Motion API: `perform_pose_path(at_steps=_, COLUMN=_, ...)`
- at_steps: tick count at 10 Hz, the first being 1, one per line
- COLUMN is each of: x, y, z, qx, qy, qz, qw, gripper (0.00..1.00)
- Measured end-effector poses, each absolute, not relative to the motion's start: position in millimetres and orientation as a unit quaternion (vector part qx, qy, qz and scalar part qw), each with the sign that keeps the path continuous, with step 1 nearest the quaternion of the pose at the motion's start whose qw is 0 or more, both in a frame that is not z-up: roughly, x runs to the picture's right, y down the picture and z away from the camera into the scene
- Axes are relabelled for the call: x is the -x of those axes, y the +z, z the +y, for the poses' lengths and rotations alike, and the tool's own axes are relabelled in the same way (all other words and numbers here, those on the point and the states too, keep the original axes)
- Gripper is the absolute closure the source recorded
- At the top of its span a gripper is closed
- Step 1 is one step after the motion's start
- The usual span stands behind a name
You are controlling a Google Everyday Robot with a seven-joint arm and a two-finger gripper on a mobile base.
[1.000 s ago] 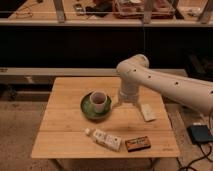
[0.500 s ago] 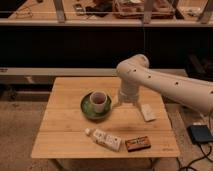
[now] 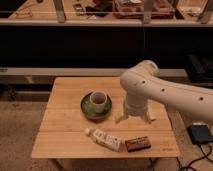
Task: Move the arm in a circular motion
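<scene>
The task calls for a circling sweep, and the single camera view shows the arm has moved over the last second. The arm (image 3: 165, 92) sits in a different pose from both earlier pictures. This glossy white arm enters from the right edge, bends at a bulbous elbow above the wooden table (image 3: 60, 140), and turns downward.

Its pale gripper (image 3: 134, 117) points down over the right middle of the tabletop, near a cup (image 3: 98, 101) that stands on a green plate (image 3: 85, 109). The gripper is open, and nothing can be seen held in it.

Nearer the front edge lie a white tube (image 3: 106, 139) and a brown packet (image 3: 137, 144), both apart from the gripper.

With this displacement, the circle is judged to be under way. The cup looks like the closest thing a wide sweep might brush.
</scene>
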State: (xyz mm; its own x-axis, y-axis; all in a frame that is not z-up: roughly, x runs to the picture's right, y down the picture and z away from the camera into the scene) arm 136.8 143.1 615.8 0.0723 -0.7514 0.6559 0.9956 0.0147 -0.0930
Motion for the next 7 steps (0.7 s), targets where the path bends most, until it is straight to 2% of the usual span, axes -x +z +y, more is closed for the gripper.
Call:
perform_pose_path(at_steps=1, x=-157, y=604, z=143, qx=0.279, qy=-0.636, qz=-0.197, qw=0.692, gripper=0.21)
perform_pose_path(at_steps=4, x=-216, y=613, z=119, qx=0.257, qy=-0.617, qz=-0.132, qw=0.732, gripper=0.21)
perform_pose_path(at_steps=7, x=-279, y=671, z=88, qx=0.222, qy=-0.594, qz=-0.094, qw=0.768, gripper=0.21)
